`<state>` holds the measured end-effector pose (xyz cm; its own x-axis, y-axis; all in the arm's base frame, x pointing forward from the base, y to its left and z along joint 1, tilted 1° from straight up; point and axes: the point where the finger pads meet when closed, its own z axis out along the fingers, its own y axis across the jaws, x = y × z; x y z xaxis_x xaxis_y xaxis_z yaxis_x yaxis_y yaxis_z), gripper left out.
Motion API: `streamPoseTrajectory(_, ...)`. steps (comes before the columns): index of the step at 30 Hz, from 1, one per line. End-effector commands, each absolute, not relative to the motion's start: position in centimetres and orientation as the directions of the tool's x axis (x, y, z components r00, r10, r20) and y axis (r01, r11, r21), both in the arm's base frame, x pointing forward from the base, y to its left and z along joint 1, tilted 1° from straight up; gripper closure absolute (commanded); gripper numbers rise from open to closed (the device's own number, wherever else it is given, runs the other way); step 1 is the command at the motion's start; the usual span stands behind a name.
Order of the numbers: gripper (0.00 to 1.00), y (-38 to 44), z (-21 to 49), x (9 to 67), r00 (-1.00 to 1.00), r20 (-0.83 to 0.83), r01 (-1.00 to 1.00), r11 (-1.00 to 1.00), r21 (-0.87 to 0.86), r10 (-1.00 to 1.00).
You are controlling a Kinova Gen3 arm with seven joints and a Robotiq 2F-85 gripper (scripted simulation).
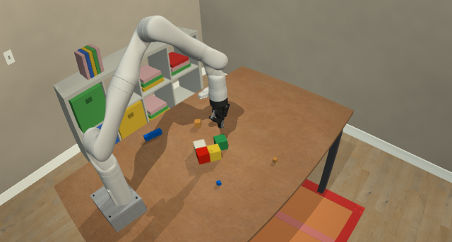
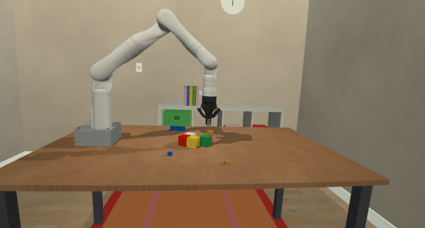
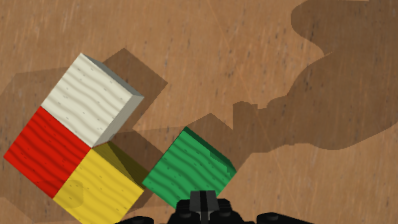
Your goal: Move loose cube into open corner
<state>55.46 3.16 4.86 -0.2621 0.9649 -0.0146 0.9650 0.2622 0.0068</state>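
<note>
A white cube (image 1: 199,143) (image 2: 190,133) (image 3: 87,98), a red cube (image 1: 203,154) (image 2: 183,140) (image 3: 45,150) and a yellow cube (image 1: 215,152) (image 2: 193,141) (image 3: 102,187) sit joined in an L on the table. The loose green cube (image 1: 221,142) (image 2: 206,140) (image 3: 189,167) lies beside the yellow cube, slightly turned, with a gap to the white cube. My gripper (image 1: 220,125) (image 2: 208,122) (image 3: 203,207) is shut and empty. It hangs above the table just behind the green cube.
A small orange block (image 1: 197,122) (image 2: 210,132) lies behind the cubes. A blue cylinder (image 1: 152,134) (image 2: 177,128) lies at the back left. A tiny blue block (image 1: 218,183) (image 2: 169,153) and a tiny orange block (image 1: 275,159) (image 2: 226,162) lie nearer the front. A shelf (image 1: 67,85) stands behind the table.
</note>
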Motion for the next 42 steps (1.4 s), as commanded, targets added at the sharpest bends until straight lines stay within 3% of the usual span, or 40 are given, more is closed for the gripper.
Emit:
streamPoseTrajectory(1,0.9,2.7,5.0,55.7,-0.307,-0.009,0.952,0.307,0.011,0.952)
streamPoseTrajectory(15,0.9,2.3,5.0,56.6,-0.769,-0.013,0.639,0.769,0.005,0.639)
streamPoseTrajectory(24,0.9,2.1,5.0,57.0,-0.925,-0.014,0.38,0.925,0.001,0.38)
streamPoseTrajectory(42,0.9,1.6,5.0,58.0,-0.963,-0.011,-0.268,0.963,-0.008,-0.268)
